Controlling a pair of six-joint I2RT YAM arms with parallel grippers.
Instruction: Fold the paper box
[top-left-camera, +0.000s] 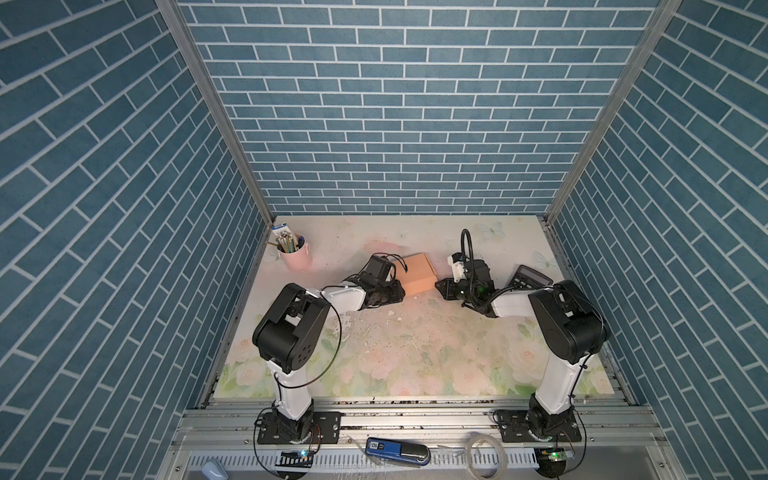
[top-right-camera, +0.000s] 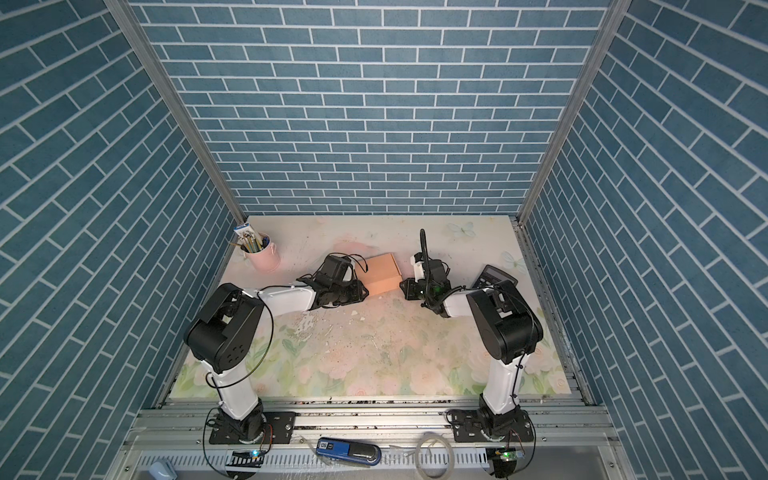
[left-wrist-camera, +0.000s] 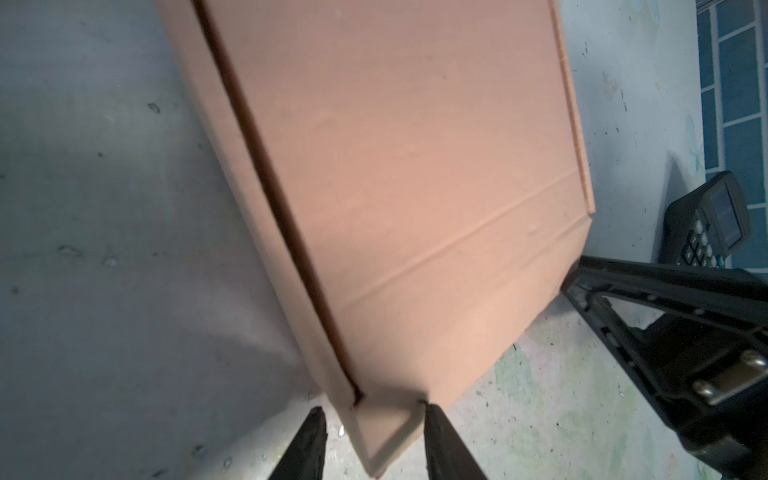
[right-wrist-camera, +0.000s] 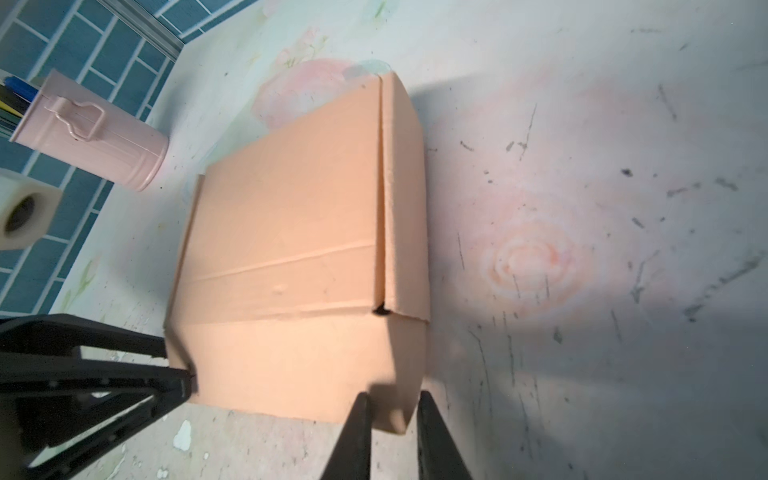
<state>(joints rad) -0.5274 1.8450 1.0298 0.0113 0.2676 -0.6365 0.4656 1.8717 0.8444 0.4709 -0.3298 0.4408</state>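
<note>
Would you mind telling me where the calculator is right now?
In both top views the calculator lies near the table's right edge, beside the right arm's elbow, right of the paper box.

My table (top-left-camera: 415, 353) wore a scuffed floral cover. On it stood the paper box (top-left-camera: 419, 274), a pink pencil cup (top-left-camera: 296, 257) and a dark calculator (top-left-camera: 530, 277).

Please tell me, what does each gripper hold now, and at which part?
Both hold the paper box. The left gripper fingers straddle a near corner; the right gripper fingers straddle the other near corner. Whether they pinch firmly cannot be told.
</note>
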